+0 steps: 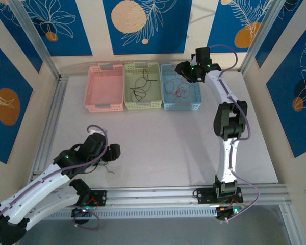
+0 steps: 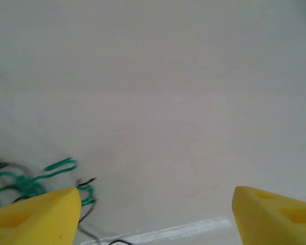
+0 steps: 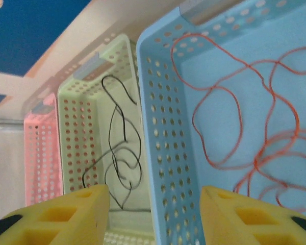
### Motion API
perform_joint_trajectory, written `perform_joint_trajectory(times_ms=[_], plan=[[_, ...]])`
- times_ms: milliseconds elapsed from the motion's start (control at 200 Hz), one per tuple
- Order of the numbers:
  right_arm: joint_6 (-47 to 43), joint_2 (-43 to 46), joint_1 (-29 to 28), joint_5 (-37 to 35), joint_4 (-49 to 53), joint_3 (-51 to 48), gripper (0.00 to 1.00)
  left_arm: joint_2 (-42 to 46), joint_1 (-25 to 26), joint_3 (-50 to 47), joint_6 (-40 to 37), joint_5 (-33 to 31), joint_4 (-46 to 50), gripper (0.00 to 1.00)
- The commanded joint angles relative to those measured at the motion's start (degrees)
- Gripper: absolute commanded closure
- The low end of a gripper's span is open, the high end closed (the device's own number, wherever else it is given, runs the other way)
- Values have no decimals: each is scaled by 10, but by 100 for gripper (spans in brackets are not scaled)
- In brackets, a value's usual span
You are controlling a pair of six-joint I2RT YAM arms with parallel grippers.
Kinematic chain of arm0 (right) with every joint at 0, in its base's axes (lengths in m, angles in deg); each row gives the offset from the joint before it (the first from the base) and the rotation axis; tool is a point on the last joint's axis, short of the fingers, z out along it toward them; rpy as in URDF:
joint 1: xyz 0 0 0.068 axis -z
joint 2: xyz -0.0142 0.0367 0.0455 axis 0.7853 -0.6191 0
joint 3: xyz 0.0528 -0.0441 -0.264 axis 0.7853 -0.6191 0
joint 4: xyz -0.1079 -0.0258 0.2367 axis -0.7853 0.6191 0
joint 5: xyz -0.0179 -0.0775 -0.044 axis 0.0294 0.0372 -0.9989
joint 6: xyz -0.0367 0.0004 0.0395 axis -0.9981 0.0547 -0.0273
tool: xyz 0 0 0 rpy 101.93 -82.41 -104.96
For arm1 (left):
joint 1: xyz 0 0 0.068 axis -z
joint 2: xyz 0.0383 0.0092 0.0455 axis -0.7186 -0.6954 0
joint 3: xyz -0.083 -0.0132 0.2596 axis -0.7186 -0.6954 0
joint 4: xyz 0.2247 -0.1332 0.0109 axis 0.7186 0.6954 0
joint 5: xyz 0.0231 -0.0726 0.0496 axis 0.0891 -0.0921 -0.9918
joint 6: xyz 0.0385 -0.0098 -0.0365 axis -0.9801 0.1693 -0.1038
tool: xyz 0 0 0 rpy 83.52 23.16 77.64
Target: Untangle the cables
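Note:
Green curly cables (image 2: 20,181) mixed with thin black strands lie on the white table, just left of my left gripper (image 2: 155,214), which is open with bare table between its yellow fingers (image 2: 41,217). From above, my left gripper (image 1: 112,152) hovers low over the near left of the table, with a small wire bit (image 1: 108,168) beside it. Red cables (image 3: 255,132) lie loose in the blue basket (image 3: 166,132). Black cables (image 3: 120,153) lie in the green basket (image 3: 76,112). My right gripper (image 3: 155,214) hangs open above the back part of the blue basket, holding nothing.
A pink basket (image 1: 104,88), holding nothing I can see, stands left of the green basket (image 1: 142,86) and the blue basket (image 1: 181,87) at the table's back. Aluminium rails frame the table (image 1: 158,148) on the left and at the front. Blue patterned walls enclose the cell.

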Motion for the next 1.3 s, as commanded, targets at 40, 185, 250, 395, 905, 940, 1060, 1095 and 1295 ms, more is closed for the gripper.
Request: perform_joint_trajectory(times_ms=[40, 185, 250, 395, 905, 940, 1060, 1095, 1295], plan=[[-32, 166, -33, -17, -70, -143, 50, 22, -6, -6, 115, -128, 95, 22], [-40, 270, -66, -21, -119, -280, 50, 10, -6, -18, 144, -137, 112, 22], [-50, 301, -81, -22, -119, -319, 50, -5, -6, -25, 158, -140, 115, 22], [-64, 357, -121, -30, -113, -384, 50, -57, -8, -36, 211, -151, 122, 22], [-54, 478, -167, -20, -120, -602, 52, -209, -136, -106, 123, -9, -121, 30], [-56, 481, -167, -23, -116, -605, 52, -220, -137, -104, 113, 2, -131, 37], [-58, 485, -166, -26, -113, -606, 52, -268, -138, -92, 78, 61, -167, 70], [-58, 484, -165, -26, -113, -605, 52, -279, -138, -88, 69, 84, -178, 79], [-57, 470, -163, -20, -108, -590, 52, -276, -100, -71, 39, 156, -228, 94]])
